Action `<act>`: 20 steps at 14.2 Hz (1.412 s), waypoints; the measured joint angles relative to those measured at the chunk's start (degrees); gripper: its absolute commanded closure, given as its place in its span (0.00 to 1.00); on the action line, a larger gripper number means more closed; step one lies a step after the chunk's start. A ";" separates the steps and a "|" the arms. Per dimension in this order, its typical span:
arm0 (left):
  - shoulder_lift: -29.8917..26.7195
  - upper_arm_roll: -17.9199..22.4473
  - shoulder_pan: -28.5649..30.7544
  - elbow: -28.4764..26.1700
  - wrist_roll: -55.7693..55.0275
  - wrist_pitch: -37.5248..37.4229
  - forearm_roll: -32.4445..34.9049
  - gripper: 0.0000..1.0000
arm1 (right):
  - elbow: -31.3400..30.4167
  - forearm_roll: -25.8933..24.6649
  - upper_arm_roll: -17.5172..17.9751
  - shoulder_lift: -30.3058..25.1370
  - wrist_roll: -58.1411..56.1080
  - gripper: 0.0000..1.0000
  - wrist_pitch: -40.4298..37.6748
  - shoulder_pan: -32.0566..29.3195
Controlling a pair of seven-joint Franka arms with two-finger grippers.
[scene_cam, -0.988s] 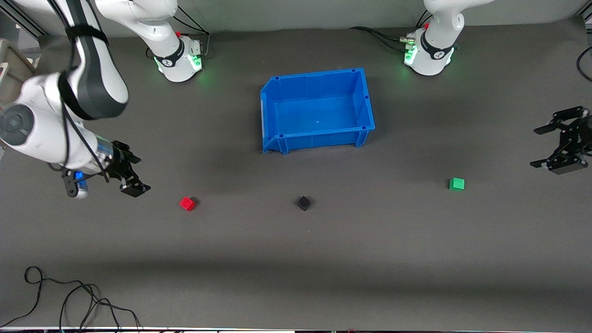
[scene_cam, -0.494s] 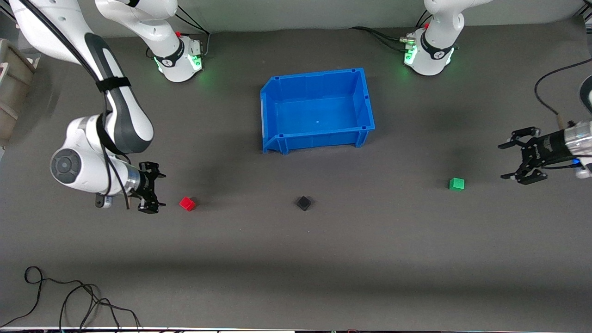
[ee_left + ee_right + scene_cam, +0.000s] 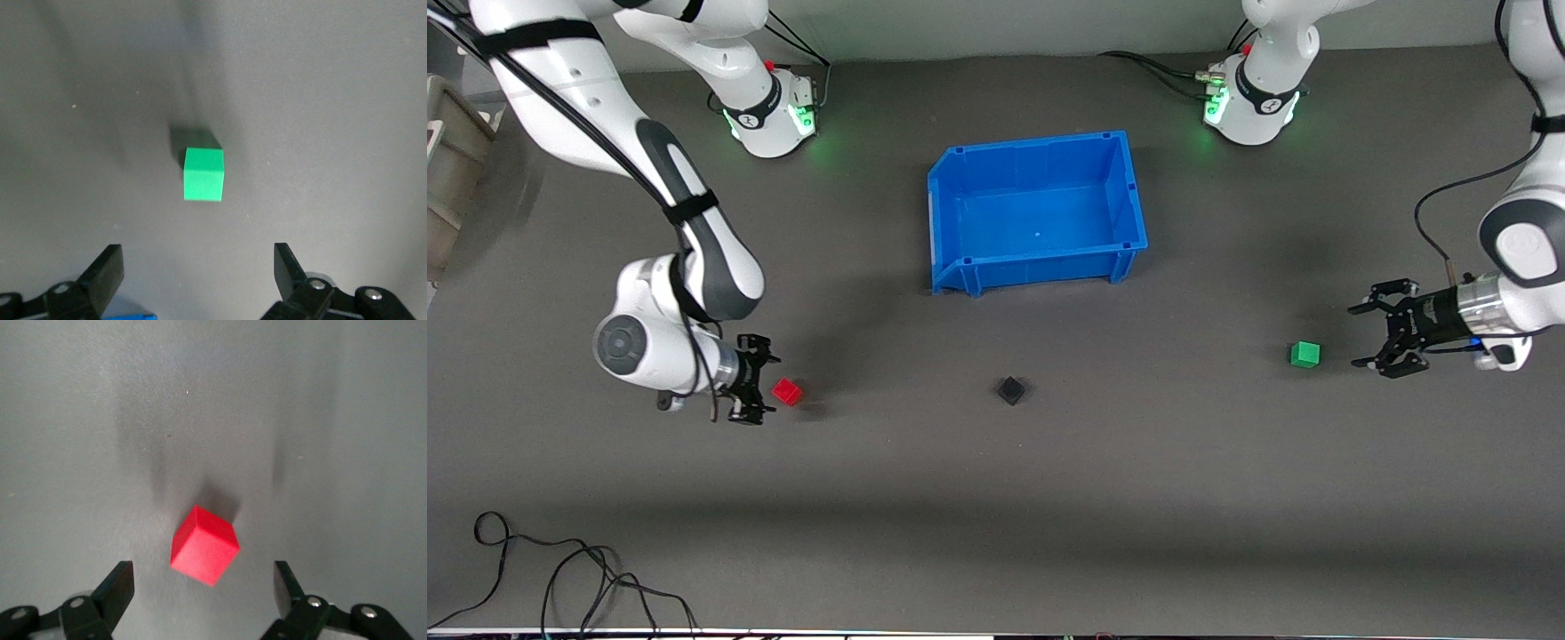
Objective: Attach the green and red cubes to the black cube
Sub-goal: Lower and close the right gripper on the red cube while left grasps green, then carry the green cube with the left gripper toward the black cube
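Note:
The black cube (image 3: 1011, 390) sits on the grey mat, nearer the front camera than the blue bin. The red cube (image 3: 787, 391) lies toward the right arm's end; it also shows in the right wrist view (image 3: 204, 545). My right gripper (image 3: 763, 389) is open and low, just beside the red cube, its fingertips close to it. The green cube (image 3: 1304, 354) lies toward the left arm's end and shows in the left wrist view (image 3: 203, 174). My left gripper (image 3: 1367, 336) is open, a short gap from the green cube.
An empty blue bin (image 3: 1129, 191) stands in the middle, farther from the front camera than the cubes. A black cable (image 3: 560, 569) lies at the front edge toward the right arm's end. A beige box (image 3: 449, 169) sits at the table's edge.
Both arms have swung inward and lowered. My right gripper has come up to the red cube; my left gripper has closed in on the green cube. The cubes have not moved.

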 measured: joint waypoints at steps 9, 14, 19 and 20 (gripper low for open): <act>8.42 -2.63 -0.17 0.16 1.24 8.12 -0.36 0.03 | 0.23 -6.73 -1.85 3.51 3.74 0.06 2.50 2.27; 9.57 -2.68 -0.17 0.18 1.27 9.44 -0.40 0.64 | 0.19 -7.11 -2.32 3.56 3.74 0.06 2.43 2.29; 9.59 -2.69 -0.17 0.60 1.27 9.37 -2.25 0.74 | 0.36 -7.11 -2.33 3.56 3.77 0.06 2.43 2.29; 9.59 -2.69 -0.16 1.00 1.25 9.13 -2.43 0.74 | 0.40 -7.11 -2.32 3.57 3.85 0.06 2.43 2.29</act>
